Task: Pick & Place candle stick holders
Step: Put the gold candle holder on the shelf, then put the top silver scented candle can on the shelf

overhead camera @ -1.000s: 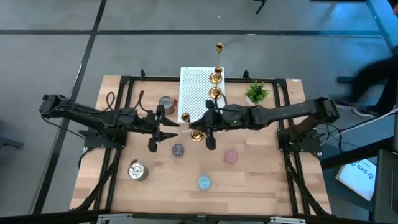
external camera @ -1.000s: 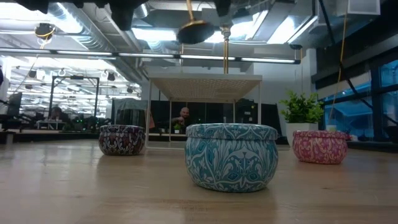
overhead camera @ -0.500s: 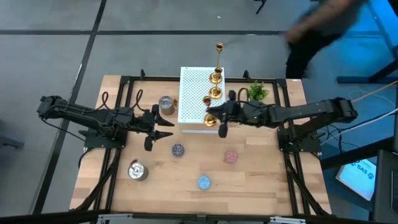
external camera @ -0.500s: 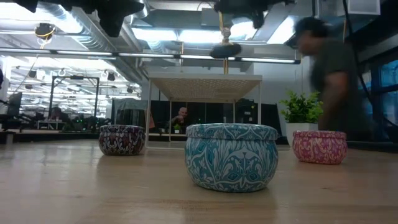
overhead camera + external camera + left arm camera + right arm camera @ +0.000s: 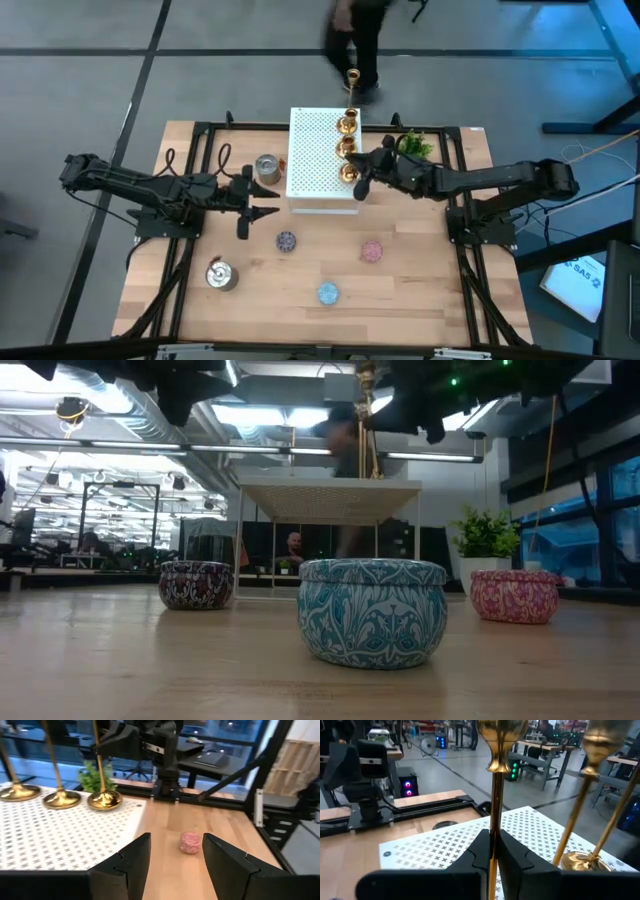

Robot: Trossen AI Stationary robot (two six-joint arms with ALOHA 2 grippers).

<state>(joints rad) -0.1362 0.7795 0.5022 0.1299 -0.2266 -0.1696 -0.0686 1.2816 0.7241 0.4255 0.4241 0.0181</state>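
Note:
Three gold candle stick holders stand in a row on the white perforated box: two at its far right and a third nearer, which my right gripper is shut on. Its round base sits on the box top by the right edge. My left gripper is open and empty over the table left of the box; its fingers frame a pink tin. Two silvery cups stand on the table's left part. My right gripper pinches the thin gold stem of the nearest holder between its two fingers, below the cup top. The fingers come level from the table's right side and lie across the stem. The holder stands upright, its base on the white box.
Small round tins lie on the table: dark, pink, blue. A green potted plant stands right of the box, close behind my right arm. A person passes beyond the table's far edge.
My right gripper has carried the gold holder from above the table's middle toward the far right, onto the white box beside the two others, keeping it upright. My left gripper has drawn back slightly toward the left edge. A person has walked across behind the table.

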